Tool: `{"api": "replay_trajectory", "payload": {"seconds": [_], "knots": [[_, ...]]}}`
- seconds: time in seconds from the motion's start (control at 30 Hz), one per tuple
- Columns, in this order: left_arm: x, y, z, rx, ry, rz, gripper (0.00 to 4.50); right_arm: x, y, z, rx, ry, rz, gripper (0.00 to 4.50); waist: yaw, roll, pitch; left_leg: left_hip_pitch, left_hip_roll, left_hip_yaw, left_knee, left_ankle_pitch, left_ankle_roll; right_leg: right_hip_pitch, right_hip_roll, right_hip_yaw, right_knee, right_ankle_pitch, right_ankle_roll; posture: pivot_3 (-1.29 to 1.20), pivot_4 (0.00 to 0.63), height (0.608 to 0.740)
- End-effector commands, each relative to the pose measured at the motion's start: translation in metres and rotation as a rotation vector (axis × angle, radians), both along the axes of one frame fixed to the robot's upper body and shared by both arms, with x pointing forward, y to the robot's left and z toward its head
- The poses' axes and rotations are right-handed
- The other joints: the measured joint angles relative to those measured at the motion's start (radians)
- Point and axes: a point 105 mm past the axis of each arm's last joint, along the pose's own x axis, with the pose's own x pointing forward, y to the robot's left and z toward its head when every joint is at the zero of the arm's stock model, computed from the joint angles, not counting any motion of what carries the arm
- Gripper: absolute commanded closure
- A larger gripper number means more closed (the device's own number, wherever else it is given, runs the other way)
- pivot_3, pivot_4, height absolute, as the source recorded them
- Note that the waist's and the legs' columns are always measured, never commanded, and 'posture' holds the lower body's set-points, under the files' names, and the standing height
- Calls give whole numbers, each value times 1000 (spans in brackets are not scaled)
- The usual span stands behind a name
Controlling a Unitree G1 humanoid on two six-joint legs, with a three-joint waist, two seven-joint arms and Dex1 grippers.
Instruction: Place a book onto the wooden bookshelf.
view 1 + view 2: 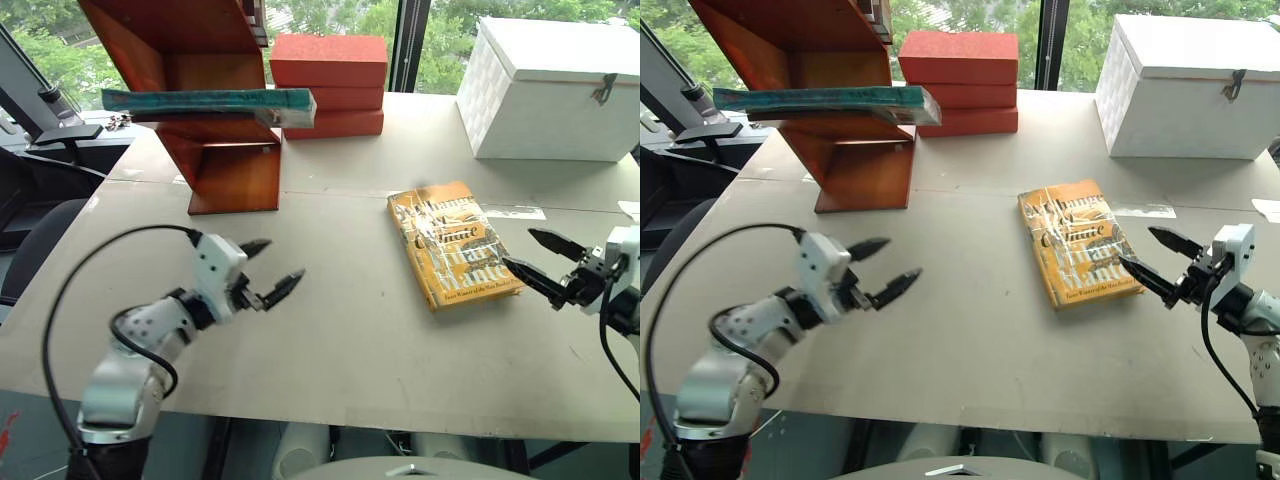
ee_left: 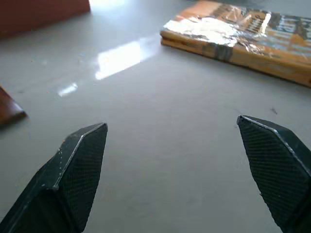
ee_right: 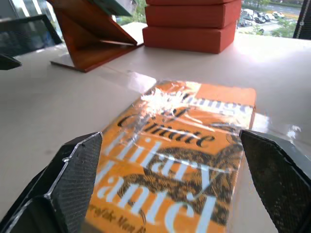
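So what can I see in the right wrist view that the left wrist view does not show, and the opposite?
The right wrist view shows more of the stack of red-orange bricks and the slanted reddish-brown wooden bookshelf, and alone has the open right pincer just before the book. The left wrist view alone has the open, empty left pincer above bare table. Both share the yellow-orange book with white lettering, lying flat on the pale table.

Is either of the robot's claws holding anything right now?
Nothing is held. The left end effector and the right end effector are both open and empty above the pale table.
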Motion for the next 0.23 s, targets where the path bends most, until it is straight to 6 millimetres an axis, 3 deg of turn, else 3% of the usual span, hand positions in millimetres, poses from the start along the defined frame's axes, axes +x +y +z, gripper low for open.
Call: {"api": "replay_trajectory", "payload": {"seconds": [0.03, 0.23], "knots": [[-2, -9, -16, 41, 11, 1, 89, -15, -14, -15, -80, 1, -41, 0, 0, 1, 0, 0, 0, 0, 0, 0, 0, 0, 0, 0, 0, 0, 0, 0, 150, 740], [-8, -11, -34, 53, 55, -25, 89, -23, -21, -43, -181, 56, -77, 0, -9, 2, -1, 2, 0, 2, 0, 0, 1, 0, 1, 2, 0, 0, 0, 0, 150, 740]]}}
